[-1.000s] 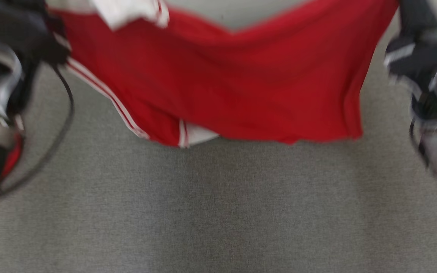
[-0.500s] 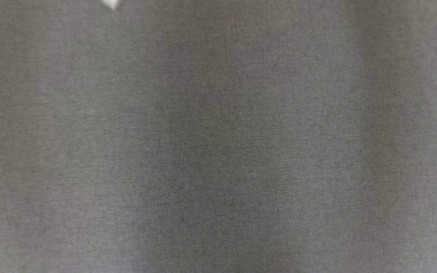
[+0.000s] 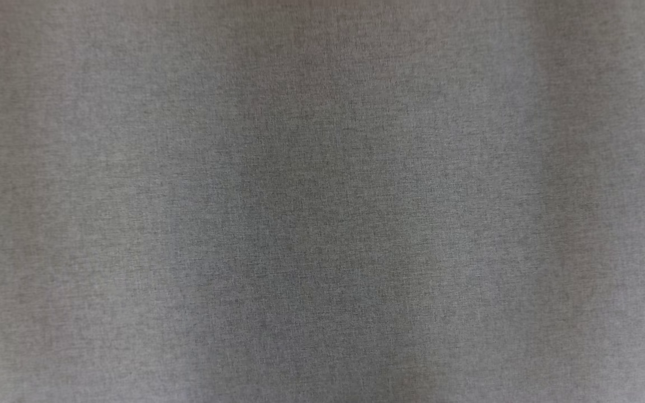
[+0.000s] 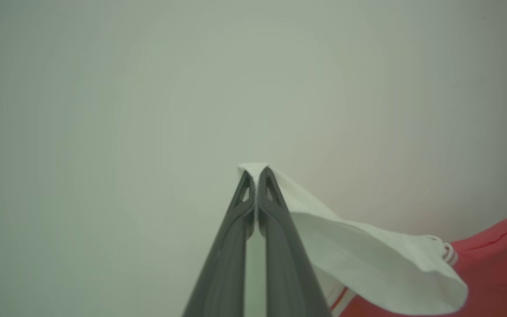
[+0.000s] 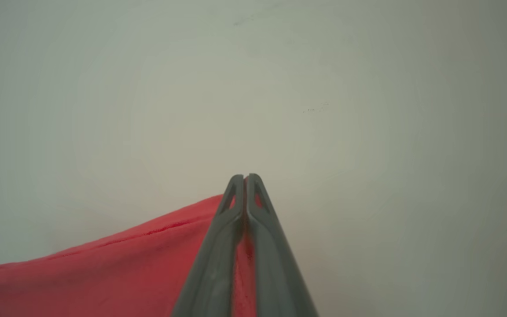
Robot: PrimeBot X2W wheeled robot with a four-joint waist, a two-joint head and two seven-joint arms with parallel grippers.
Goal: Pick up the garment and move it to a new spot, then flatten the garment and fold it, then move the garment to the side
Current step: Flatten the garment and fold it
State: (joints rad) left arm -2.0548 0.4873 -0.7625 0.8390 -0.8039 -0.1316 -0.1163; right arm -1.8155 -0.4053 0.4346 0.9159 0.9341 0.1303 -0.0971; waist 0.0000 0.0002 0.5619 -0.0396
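From my head I look down on the grey worktop [image 3: 322,201], soft and blurred, with a darker band down its middle.

Along my left wrist, my left claw [image 4: 255,174] is clamped on a corner of the white panel [image 4: 368,255] of the garment [image 4: 491,264]. The panel sags away from the tips towards the red body, which hangs low and to one side. A pale plain surface [image 4: 104,110] lies beyond the garment.

Along my right wrist, my right claw [image 5: 244,178] is pinched tight on the garment's red edge, and the cloth runs off from it in a shallow dip.

So I judge the garment is hanging between my two claws, lifted for the move. To do this well I should hold both claws level and draw them apart until that dip is taut. Then I should lower so the free hem meets the worktop first and lay the rest out flat.
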